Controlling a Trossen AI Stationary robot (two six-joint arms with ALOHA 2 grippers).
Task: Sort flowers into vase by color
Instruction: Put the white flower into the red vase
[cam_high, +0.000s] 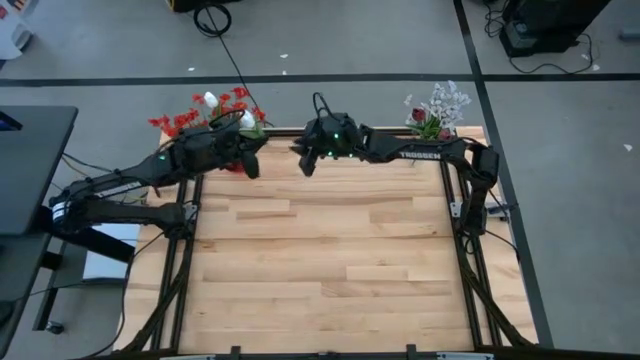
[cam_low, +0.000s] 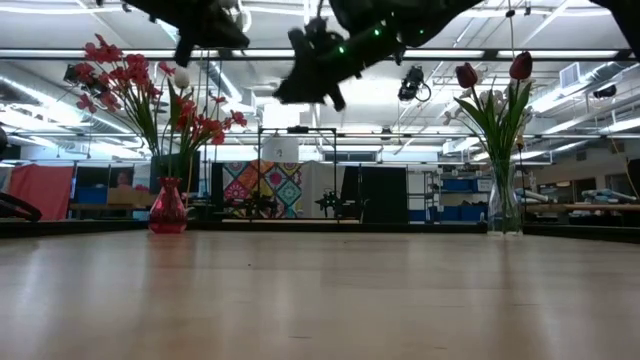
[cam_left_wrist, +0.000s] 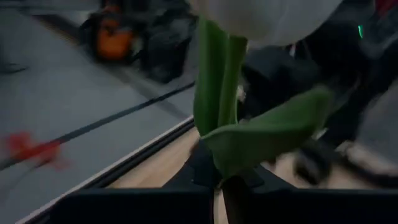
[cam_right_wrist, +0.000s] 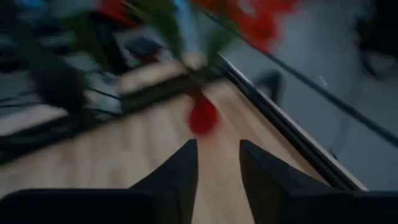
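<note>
Near done: bench (cam_high: 330, 260) bare, left gripper (cam_left_wrist: 214, 186) fingers clenched on white tulip (cam_left_wrist: 249, 93) stem beside red vase (cam_low: 168, 210), right gripper (cam_right_wrist: 217, 162) fingers parted, empty; tulip still needs a vase.

The right arm (cam_high: 425, 152) reads "TROSSEN".

Two vases, two arms and four kinds of flowers are showing on the table.

Two vases are standing at the far edge: one red vase (cam_low: 168, 208) and one clear glass vase (cam_low: 505, 205). Two maroon tulip buds (cam_low: 520, 66) are rising from the clear one, with one bunch of pale whitish sprigs (cam_high: 445, 101) beside them. One mass of bright red clusters (cam_low: 120, 72) is filling the red one; its blooms are too many to count. Two white tulip buds (cam_high: 211, 99) are showing near it. Two grippers are hanging above: the left gripper (cam_high: 250, 165) and the right gripper (cam_high: 306, 160).
</note>
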